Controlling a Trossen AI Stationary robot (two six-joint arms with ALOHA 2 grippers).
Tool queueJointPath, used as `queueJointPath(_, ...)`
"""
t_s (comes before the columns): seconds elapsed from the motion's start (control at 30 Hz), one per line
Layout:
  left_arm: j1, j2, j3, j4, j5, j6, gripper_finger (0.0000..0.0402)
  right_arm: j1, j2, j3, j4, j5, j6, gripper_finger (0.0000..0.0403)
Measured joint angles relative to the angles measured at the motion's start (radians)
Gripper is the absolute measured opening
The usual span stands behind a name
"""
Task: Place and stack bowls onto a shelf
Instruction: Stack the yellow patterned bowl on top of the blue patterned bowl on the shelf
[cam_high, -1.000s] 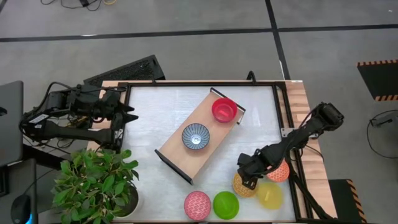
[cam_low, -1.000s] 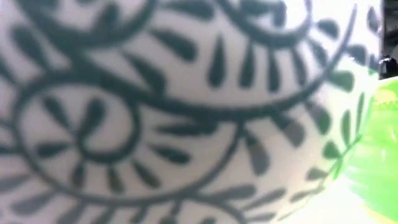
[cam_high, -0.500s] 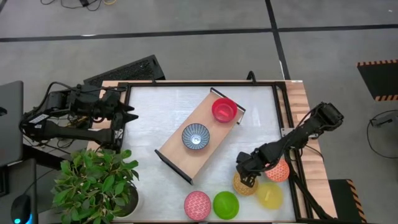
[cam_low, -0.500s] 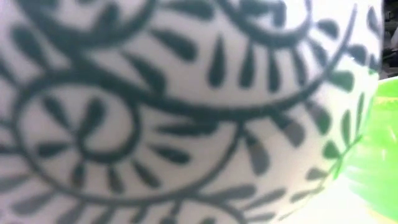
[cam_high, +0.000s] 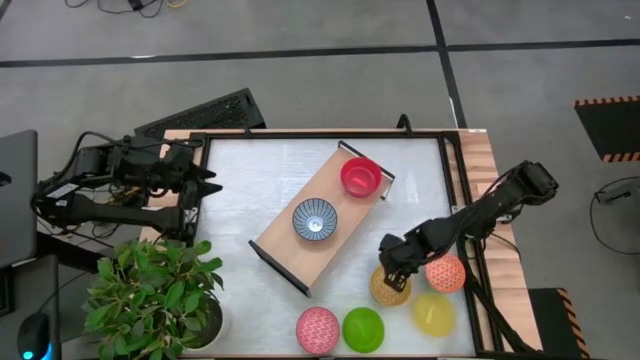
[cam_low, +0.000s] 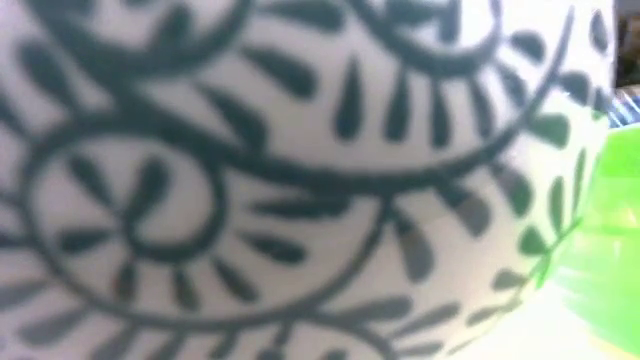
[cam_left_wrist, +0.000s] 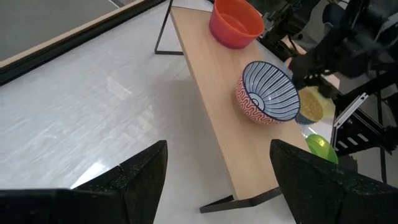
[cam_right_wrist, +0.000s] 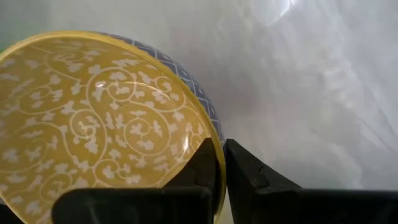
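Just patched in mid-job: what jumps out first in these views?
The right gripper is shut on the rim of the yellow-orange lattice-patterned bowl near the table's front right. On the slanted light-wood shelf mid-table sit a plain red bowl and a blue striped bowl. The low view is blocked by a white, dark-patterned surface.

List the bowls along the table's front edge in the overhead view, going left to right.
Pink lattice bowl → green bowl → yellow-orange patterned bowl, gripped at its rim by the right gripper → plain yellow bowl.
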Motion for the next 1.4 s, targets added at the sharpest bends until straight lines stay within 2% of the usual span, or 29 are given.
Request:
queueJointPath(0.2,0.000,0.000,0.000,0.000,-0.002,0.015,0.0270,-0.072,-0.084,0.123,-0.198,0.000,0.008,0.0037)
queueJointPath(0.4,0.000,0.000,0.000,0.000,-0.002,0.016,0.0270,-0.159,-0.103,0.361,-0.440,-0.002,0.007,0.0037)
queueJointPath(0.53,0.000,0.000,0.000,0.000,-0.002,0.016,0.0270,-0.220,-0.078,0.524,-0.531,0.002,-0.042,0.0037)
queueJointPath(0.87,0.000,0.000,0.000,0.000,-0.003,0.026,0.0270,-0.345,0.097,0.830,-0.612,0.011,-0.261,0.0037)
queueJointPath(1.2,0.000,0.000,0.000,0.000,-0.003,0.029,0.0270,-0.448,0.311,1.124,-0.614,0.020,-0.515,0.0037)
queueJointPath(1.4,0.000,0.000,0.000,0.000,-0.006,0.026,0.0270,-0.498,0.440,1.251,-0.602,0.036,-0.623,0.0037)
